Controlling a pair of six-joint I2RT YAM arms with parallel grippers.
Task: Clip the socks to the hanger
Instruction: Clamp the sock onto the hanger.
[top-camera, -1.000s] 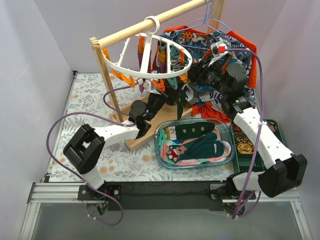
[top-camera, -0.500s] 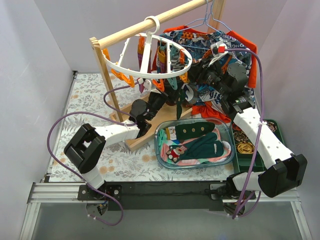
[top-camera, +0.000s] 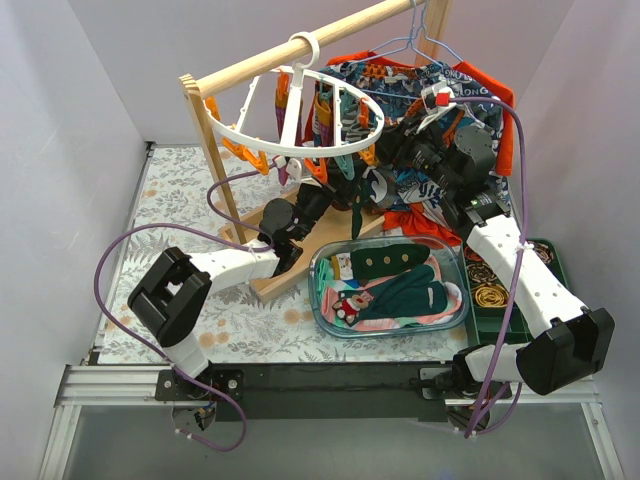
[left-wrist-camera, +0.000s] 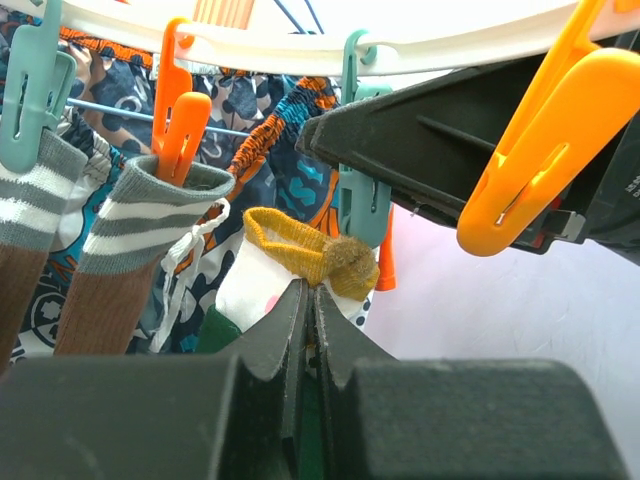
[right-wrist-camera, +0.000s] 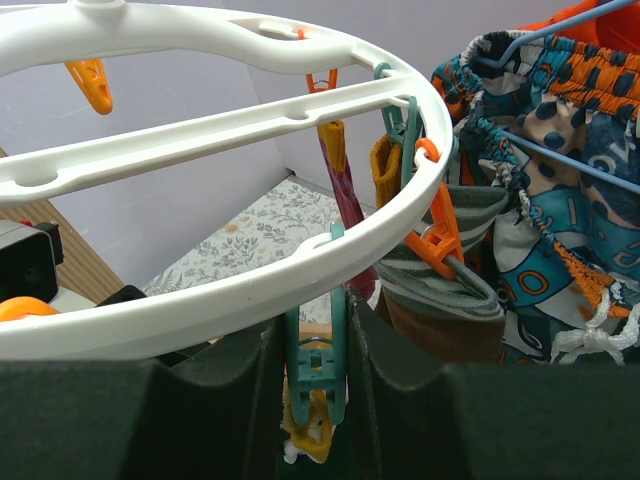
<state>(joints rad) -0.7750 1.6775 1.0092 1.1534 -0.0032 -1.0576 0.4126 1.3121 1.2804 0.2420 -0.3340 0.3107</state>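
While my left gripper has its jaws pinched together on a sock with a mustard cuff, holding that cuff up right under a teal peg, my right gripper has its jaws pressed against both sides of that same peg, clamped on it. The cuff touches the peg's bottom tip, but honestly I can't tell if it's actually between the peg's lips.

That peg dangles from the rim of the white hanger. Just left of it in the left wrist view, an orange peg bites a grey striped sock. The hanger hooks over the wooden rail at the far side, with the patterned shirt to its right. More socks lie in the clear tub on the near side, right of centre.
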